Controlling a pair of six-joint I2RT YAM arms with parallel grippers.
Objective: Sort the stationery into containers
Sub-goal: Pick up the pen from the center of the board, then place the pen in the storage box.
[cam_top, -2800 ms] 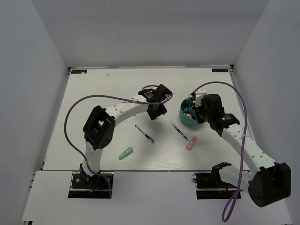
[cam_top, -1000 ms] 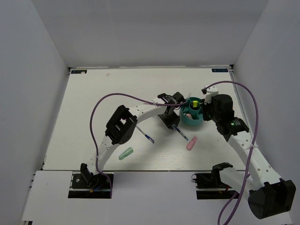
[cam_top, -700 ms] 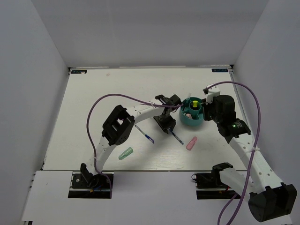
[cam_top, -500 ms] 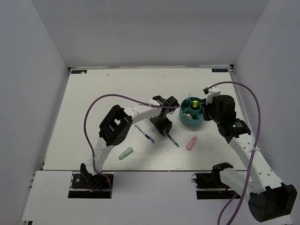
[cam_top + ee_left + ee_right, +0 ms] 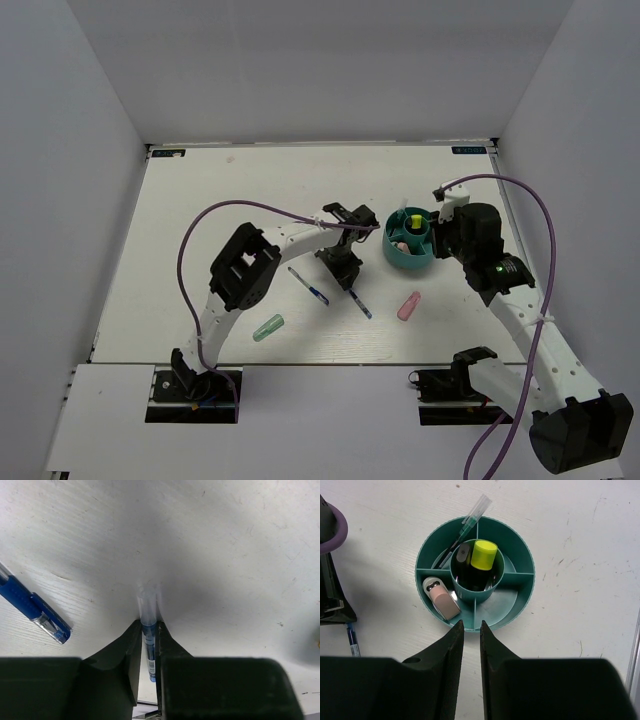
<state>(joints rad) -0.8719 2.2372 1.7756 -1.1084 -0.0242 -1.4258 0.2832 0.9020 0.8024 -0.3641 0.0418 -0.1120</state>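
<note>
Left gripper (image 5: 149, 632): clamped on blue pen (image 5: 148, 605) near one end. Right gripper (image 5: 469, 630): narrow, empty, above tub (image 5: 524, 597). Risk: end-held pen may pivot or slip.

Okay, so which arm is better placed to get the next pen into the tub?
Left, probably. The left gripper is already shut on a blue pen, not far from the tub. The right gripper hovers over the tub, holding nothing.
</note>
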